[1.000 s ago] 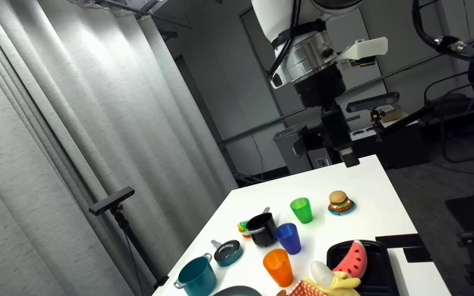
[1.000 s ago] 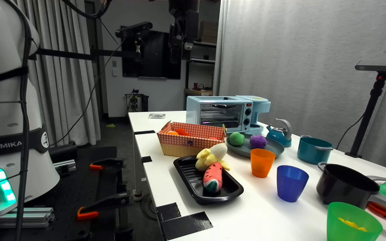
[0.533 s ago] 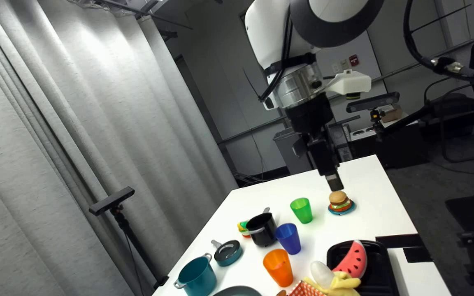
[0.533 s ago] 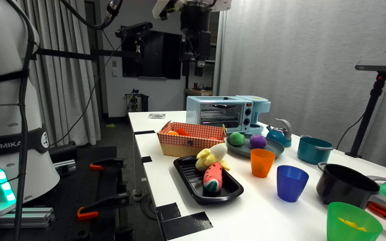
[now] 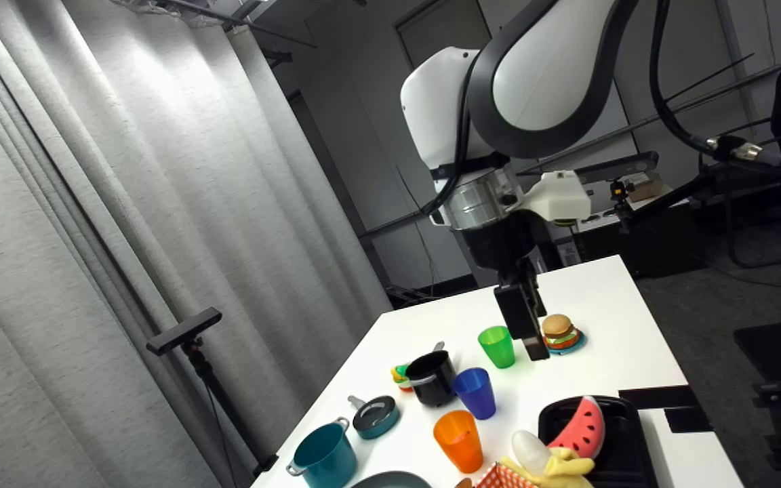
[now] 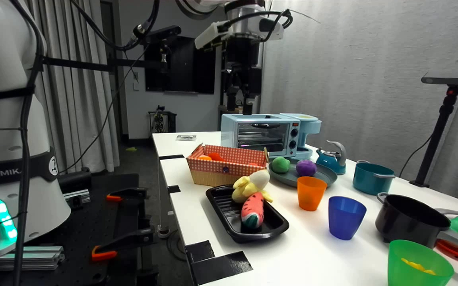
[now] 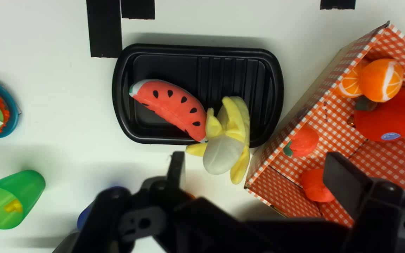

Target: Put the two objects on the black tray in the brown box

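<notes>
A red watermelon-slice toy [image 7: 172, 105] lies in the black tray [image 7: 160, 66]. A pale yellow peeled banana toy [image 7: 225, 151] lies against it, partly over the tray rim. Both toys also show in an exterior view, watermelon [image 6: 253, 208] and banana [image 6: 249, 188]. The brown box [image 6: 221, 176], red-checked inside, stands beside the tray and shows at the right of the wrist view [image 7: 294, 196]. My gripper [image 7: 255, 158] is open and empty. It hangs well above the table in both exterior views [image 6: 239, 106] [image 5: 535, 349], its fingers spread across the banana tip and box corner in the wrist view.
The box holds an orange toy [image 7: 381, 79] and several red toys. An orange cup [image 6: 311, 192], blue cup [image 6: 346, 218] and green cup [image 6: 418, 266] stand near the tray. A grey plate [image 6: 324, 176], light-blue oven [image 6: 264, 139] and burger toy [image 5: 558, 332] are on the table.
My gripper has come down steadily, moving left in an exterior view and right in an exterior view. The toys, tray and box have not moved.
</notes>
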You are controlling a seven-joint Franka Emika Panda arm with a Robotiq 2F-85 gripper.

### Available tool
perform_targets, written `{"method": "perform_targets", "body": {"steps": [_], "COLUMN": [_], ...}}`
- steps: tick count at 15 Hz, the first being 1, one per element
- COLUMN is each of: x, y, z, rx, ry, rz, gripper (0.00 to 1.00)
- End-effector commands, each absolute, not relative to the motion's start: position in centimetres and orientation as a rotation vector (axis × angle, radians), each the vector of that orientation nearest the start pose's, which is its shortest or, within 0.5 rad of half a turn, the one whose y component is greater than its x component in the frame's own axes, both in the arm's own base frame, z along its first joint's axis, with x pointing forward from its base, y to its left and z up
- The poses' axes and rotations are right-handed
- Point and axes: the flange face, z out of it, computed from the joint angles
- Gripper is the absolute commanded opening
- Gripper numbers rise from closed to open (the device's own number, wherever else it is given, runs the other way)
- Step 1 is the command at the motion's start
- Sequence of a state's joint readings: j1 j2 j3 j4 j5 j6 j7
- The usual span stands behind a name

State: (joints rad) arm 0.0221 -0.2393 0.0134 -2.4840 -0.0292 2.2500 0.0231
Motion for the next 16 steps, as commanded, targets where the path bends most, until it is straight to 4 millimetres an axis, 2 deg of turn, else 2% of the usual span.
{"method": "perform_targets", "body": {"steps": [1,16], "x": [46.1,48.7], "y": [1.2,0.1], "z": [36.1,27.9], "rx": [-3.145,-3.14], "ry": [-0.003,-0.006], "rz": [-0.026,0.01], "gripper": [1.0,1.0]}}
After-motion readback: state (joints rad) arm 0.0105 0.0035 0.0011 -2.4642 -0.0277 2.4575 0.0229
